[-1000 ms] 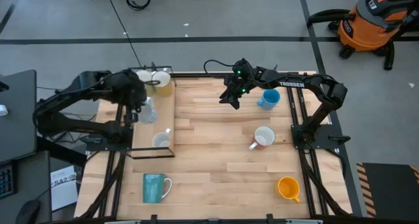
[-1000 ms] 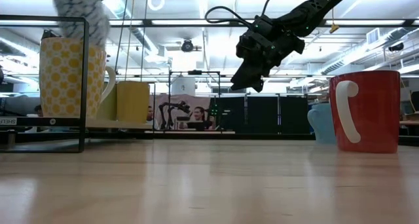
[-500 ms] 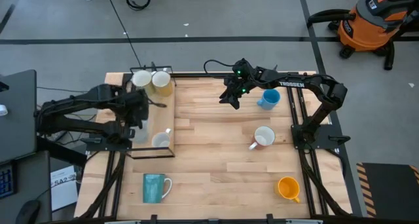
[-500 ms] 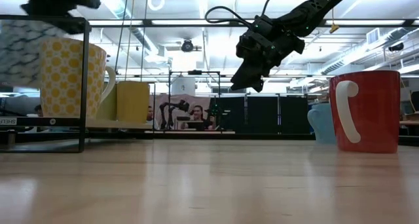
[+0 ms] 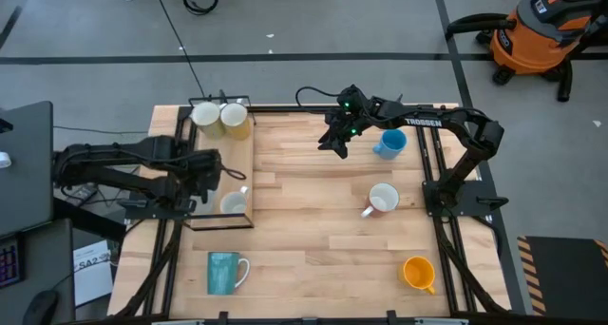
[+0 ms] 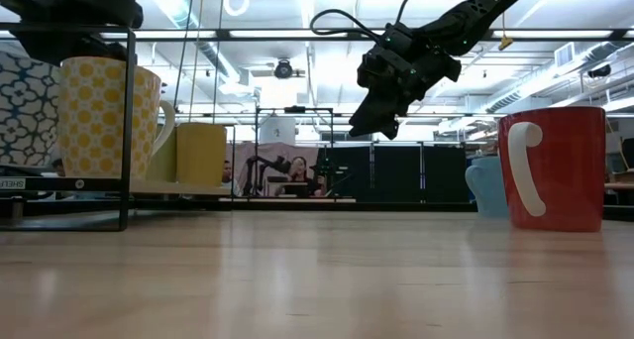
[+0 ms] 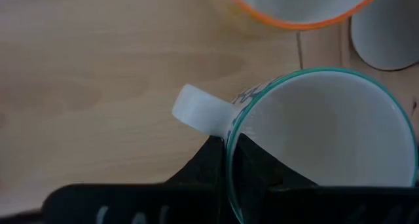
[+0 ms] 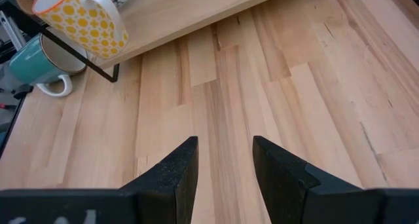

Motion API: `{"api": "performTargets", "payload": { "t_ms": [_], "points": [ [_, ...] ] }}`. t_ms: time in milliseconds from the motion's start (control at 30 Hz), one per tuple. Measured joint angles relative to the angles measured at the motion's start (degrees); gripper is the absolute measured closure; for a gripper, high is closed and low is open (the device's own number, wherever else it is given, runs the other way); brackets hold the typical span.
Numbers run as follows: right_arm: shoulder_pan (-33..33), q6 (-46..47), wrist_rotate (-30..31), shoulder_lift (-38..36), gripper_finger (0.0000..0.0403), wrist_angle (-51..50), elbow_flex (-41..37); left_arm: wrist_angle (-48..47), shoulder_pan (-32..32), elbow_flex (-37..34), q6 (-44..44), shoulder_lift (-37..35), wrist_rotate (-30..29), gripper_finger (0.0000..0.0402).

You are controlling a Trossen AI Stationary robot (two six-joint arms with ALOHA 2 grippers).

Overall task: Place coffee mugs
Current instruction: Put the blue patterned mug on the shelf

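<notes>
arms: two, showing matte black jointed links
right arm (image 5: 432, 125): carrying white lettering, green lights glowing
cable: black loop trailing

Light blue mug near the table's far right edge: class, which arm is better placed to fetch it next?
Probably the right. The right gripper hangs open beside the light blue mug; the left gripper is shut on a patterned mug.

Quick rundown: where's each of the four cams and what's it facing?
High: overhead, straight down; both arms, teal mug.
Low: tabletop height, level; right end effector overhead, red mug.
Left wrist: down on the patterned mug its shut fingers pinch.
Right wrist: past open fingers at the tabletop.
Shared: yellow dotted mug.
</notes>
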Motion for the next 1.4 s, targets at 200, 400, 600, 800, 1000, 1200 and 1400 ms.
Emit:
{"api": "performTargets", "payload": {
  "t_ms": [200,400,600,800,1000,1200,1400],
  "points": [
    [0.0,-0.04,0.0,0.0,0.0252,0.15,0.0,2.62,-3.99,-0.02,-3.0,0.0,1.25,0.037],
    [0.0,-0.04,0.0,0.0,0.0252,0.21,0.0,2.89,-7.1,-0.07,-4.44,0.0,1.31,0.037],
    [0.0,-0.04,0.0,0.0,0.0252,0.4,0.0,3.92,-8.45,-2.8,-4.49,0.0,1.27,0.037],
    [0.0,-0.03,0.0,0.0,0.0252,0.48,0.0,4.6,-8.53,-4.11,-4.62,-0.13,0.55,0.0369],
    [0.0,-0.02,-0.02,0.0,0.0252,1.17,0.0,4.58,-8.56,-4.15,-4.78,-0.09,-0.47,0.0369],
    [0.0,-0.02,-0.02,0.0,0.0252,2.57,0.0,4.61,-8.53,-4.3,-4.51,0.03,-1.67,0.0352],
    [0.0,-0.02,-0.02,0.0,0.0252,3.05,0.0,4.92,-8.53,-4.44,-4.51,0.09,-3.19,0.0339]
  ]
}}
